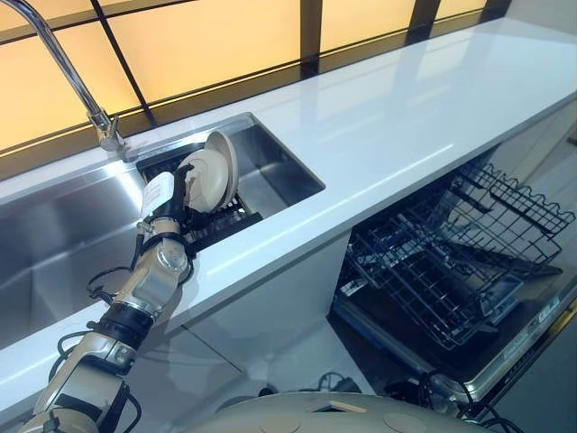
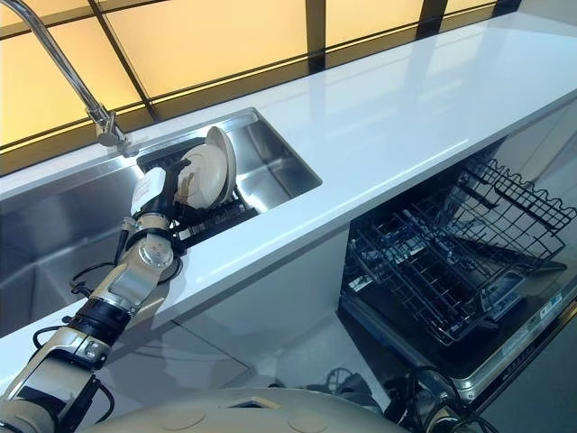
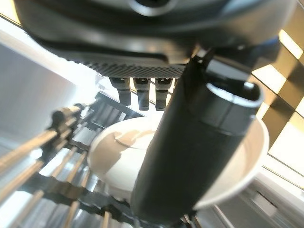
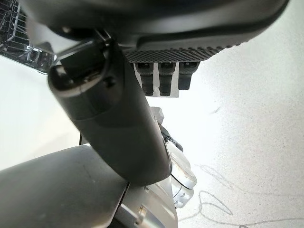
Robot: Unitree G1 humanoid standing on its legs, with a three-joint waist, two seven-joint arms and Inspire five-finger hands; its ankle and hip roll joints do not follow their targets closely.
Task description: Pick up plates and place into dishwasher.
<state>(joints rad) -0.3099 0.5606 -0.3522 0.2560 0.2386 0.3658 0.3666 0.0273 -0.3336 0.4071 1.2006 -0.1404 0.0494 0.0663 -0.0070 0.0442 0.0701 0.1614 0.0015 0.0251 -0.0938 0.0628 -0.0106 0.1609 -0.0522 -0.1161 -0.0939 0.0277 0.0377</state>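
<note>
A cream plate point(image 1: 215, 171) stands on edge in a black dish rack point(image 1: 225, 221) at the right end of the sink. My left hand point(image 1: 185, 194) reaches over the sink's front edge and is on the plate. In the left wrist view its thumb point(image 3: 190, 156) lies across the plate's point(image 3: 118, 147) hollow face while the fingers point(image 3: 142, 90) are open, short of the rim. My right hand point(image 4: 114, 123) hangs low above the pale floor, fingers relaxed and holding nothing. The dishwasher point(image 1: 451, 262) stands open at the lower right, its wire rack pulled out.
A steel sink point(image 1: 54, 234) with a tall curved tap point(image 1: 63, 63) lies at the left. The white counter point(image 1: 406, 126) runs along to the right, above the dishwasher's rack point(image 2: 451, 262). A window with dark bars lines the back.
</note>
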